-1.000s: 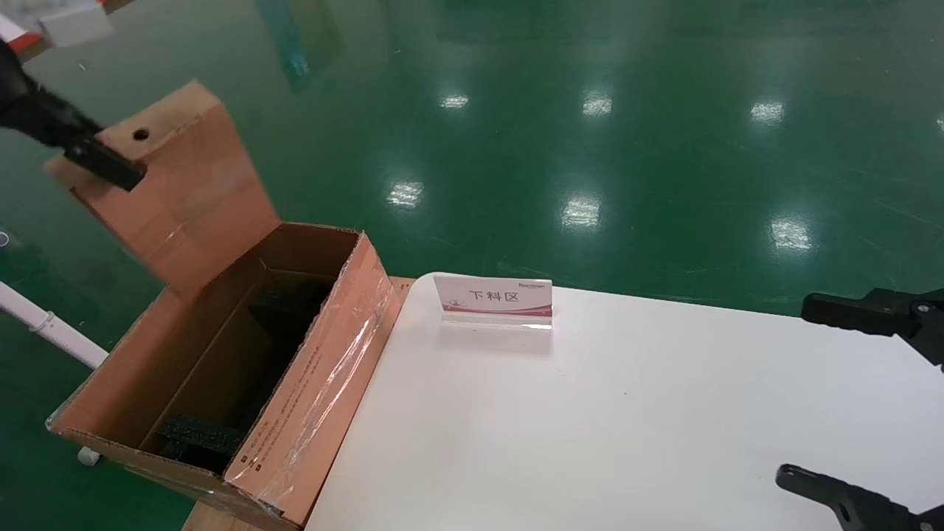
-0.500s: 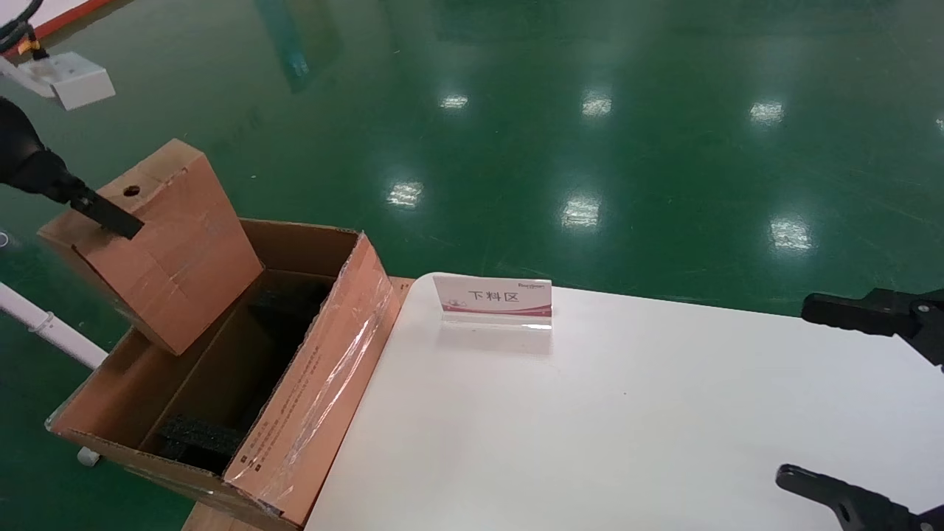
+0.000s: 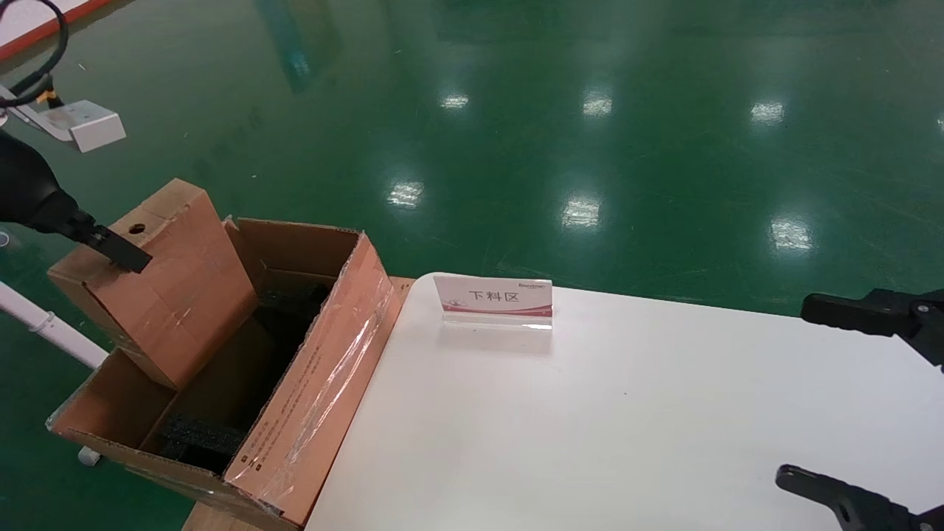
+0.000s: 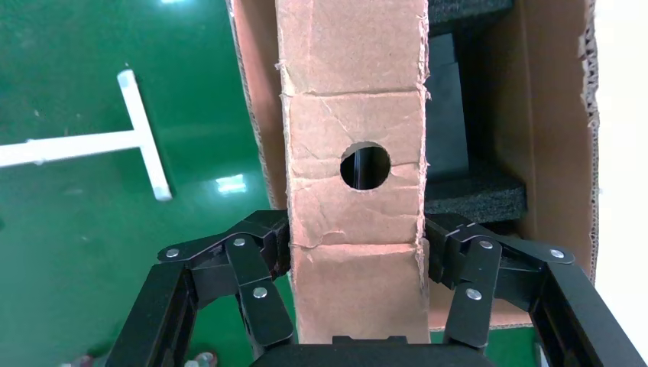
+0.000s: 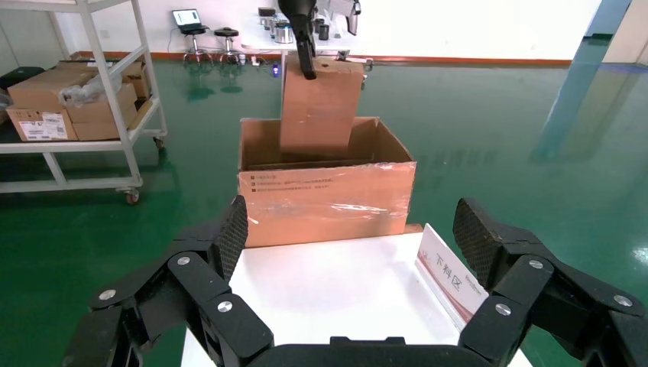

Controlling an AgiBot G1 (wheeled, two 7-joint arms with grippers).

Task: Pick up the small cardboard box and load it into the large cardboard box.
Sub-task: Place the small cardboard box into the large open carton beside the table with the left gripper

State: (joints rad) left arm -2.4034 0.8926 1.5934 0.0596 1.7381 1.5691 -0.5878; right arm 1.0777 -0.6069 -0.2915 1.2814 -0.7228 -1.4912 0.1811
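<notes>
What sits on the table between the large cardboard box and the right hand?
Only the sign stand on the white table, nearer the large cardboard box than the open right hand; the rest is bare, per the head view.

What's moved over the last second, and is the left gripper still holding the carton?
The left gripper, still shut on the small cardboard box, has carried it down from above the large cardboard box; its lower end now sits inside the opening. Unchanged: the large box, the sign on the table, and the open right gripper parked over the table.
</notes>
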